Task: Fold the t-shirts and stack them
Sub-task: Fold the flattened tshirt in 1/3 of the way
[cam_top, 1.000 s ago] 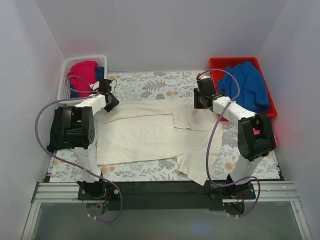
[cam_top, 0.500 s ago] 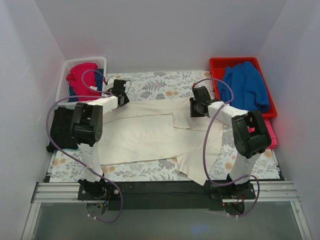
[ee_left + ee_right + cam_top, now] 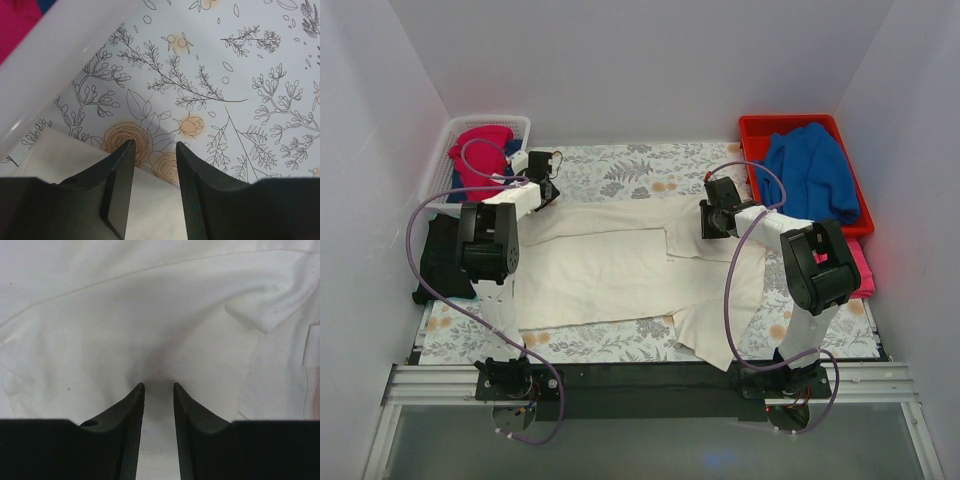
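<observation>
A large cream-white t-shirt [image 3: 620, 270] lies spread on the floral tablecloth [image 3: 620, 165], one sleeve reaching the near right. A black t-shirt [image 3: 438, 255] lies bunched at the table's left edge. My left gripper [image 3: 546, 188] is open at the cream shirt's far left corner. In the left wrist view [image 3: 155, 145] the cloth's edge [image 3: 150, 200] lies under the gap between its jaws. My right gripper [image 3: 708, 222] sits low on the shirt's far right part. In the right wrist view [image 3: 158, 386] its jaws stand narrowly apart with the tips pressing a dimple into the cream cloth [image 3: 150, 315].
A white basket [image 3: 448, 135] with pink cloth [image 3: 485, 150] stands at the far left, and its rim [image 3: 60, 55] is close to my left gripper. A red tray [image 3: 760, 130] with a blue garment [image 3: 815, 170] stands at the far right. A pink item [image 3: 865, 270] lies beside the right arm.
My left arm swung its elbow inward and its gripper moved along the shirt's far left corner, right then slightly back left. My right gripper shifted a little left and down onto the cloth.
</observation>
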Robot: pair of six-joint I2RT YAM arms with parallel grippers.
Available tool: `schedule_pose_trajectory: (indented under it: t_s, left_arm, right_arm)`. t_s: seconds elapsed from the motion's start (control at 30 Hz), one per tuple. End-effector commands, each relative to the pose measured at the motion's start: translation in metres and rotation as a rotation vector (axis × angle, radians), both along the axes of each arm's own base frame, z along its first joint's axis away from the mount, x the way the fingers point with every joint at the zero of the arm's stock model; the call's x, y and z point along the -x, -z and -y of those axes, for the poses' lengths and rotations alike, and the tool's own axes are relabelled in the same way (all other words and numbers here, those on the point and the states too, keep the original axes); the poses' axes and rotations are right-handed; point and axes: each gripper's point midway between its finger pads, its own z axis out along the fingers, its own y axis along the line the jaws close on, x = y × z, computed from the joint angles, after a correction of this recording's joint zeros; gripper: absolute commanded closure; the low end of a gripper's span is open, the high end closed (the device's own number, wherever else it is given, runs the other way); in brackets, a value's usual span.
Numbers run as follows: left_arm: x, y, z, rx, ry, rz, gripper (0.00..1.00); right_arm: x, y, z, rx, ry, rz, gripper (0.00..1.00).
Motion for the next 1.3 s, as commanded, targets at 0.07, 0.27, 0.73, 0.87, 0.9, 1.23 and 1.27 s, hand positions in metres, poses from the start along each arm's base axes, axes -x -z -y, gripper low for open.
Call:
schedule_pose_trajectory:
  t_s: [0.07,0.27,0.73,0.87,0.9,1.23,1.27]
  left_arm:
    - [0.007,-0.008,-0.029,-0.013,-0.078,-0.001,0.63]
    - [0.002,-0.026,-0.012,0.024,0.032,0.059,0.63]
    - [0.016,-0.050,0.008,0.003,0.115,0.080,0.64]
    - [0.021,-0.041,0.023,0.010,0.173,0.028,0.64]
    - [0.024,-0.036,0.024,0.007,0.177,0.006,0.64]
    - [0.050,-0.020,0.061,-0.022,0.253,-0.071,0.64]
    - [0.053,-0.016,0.064,-0.021,0.259,-0.084,0.64]
  right_arm:
    - [-0.001,0.004,-0.002,-0.009,0.007,0.005,0.64]
    - [0.000,0.004,-0.002,-0.012,0.014,0.005,0.64]
    - [0.005,0.002,0.000,-0.013,0.016,0.008,0.64]
    - [0.007,0.002,0.003,-0.010,0.023,0.007,0.64]
    - [0.009,0.004,0.003,-0.007,0.024,0.003,0.64]
    - [0.013,0.011,0.007,0.004,0.034,-0.011,0.64]
    - [0.013,0.011,0.007,0.002,0.037,-0.012,0.64]
